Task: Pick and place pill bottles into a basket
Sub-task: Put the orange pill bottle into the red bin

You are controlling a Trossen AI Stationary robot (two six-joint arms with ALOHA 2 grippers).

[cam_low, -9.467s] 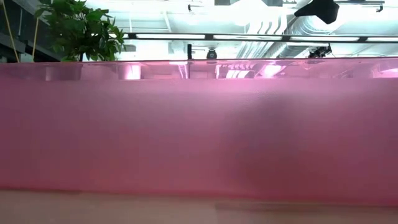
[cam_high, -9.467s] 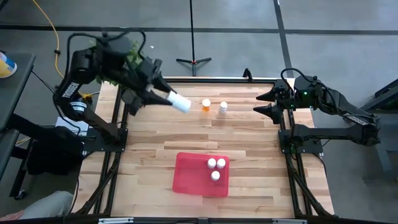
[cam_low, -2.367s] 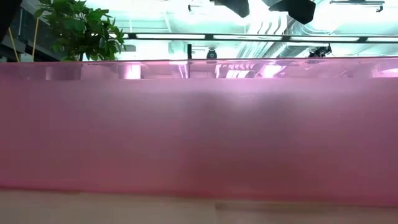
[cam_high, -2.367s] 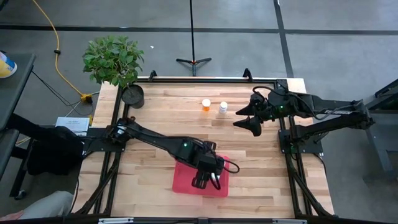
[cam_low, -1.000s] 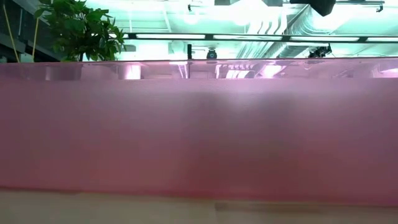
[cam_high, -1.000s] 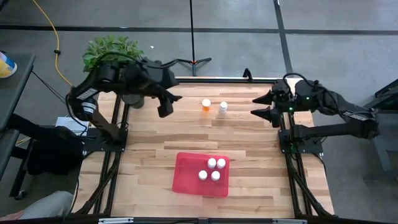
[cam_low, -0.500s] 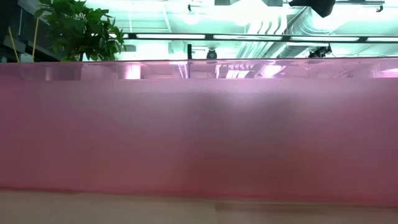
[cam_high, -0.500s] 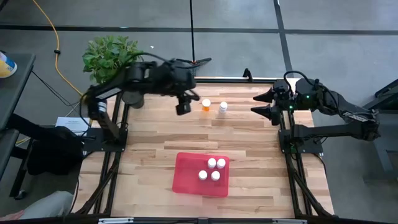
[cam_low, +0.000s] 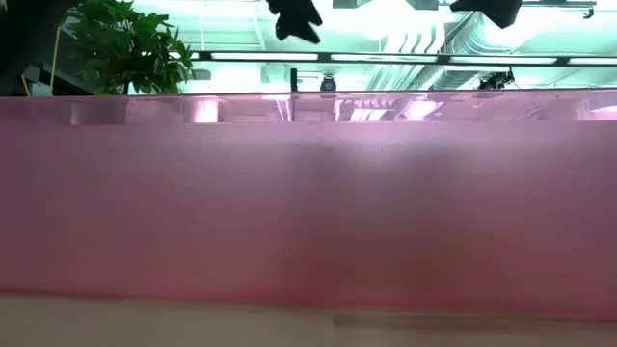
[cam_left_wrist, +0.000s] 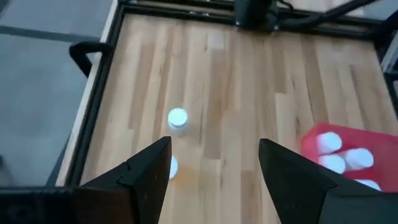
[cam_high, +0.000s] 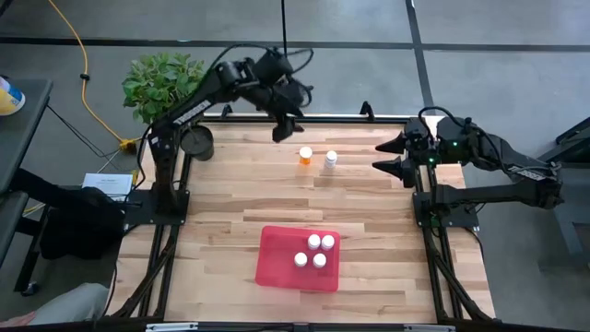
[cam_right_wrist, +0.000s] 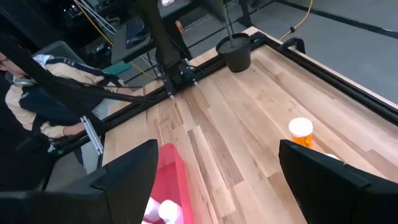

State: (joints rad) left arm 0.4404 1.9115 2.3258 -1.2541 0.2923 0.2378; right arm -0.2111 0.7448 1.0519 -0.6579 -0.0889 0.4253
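The orange pill bottle is standing upright near the table's far edge, beside a white bottle; the left gripper, fingers spread and empty, is hovering nearest, the bottle just ahead of them.

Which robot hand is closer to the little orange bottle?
The left hand. It hangs open just beside the orange bottle, toward the table's far edge. The right hand waits open farther away, past the white bottle.

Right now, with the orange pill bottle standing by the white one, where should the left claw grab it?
Take the orange pill bottle from above, around its body under the white cap, fingers front and back; it stands upright and the white bottle crowds its right side. The left claw hangs open nearby.
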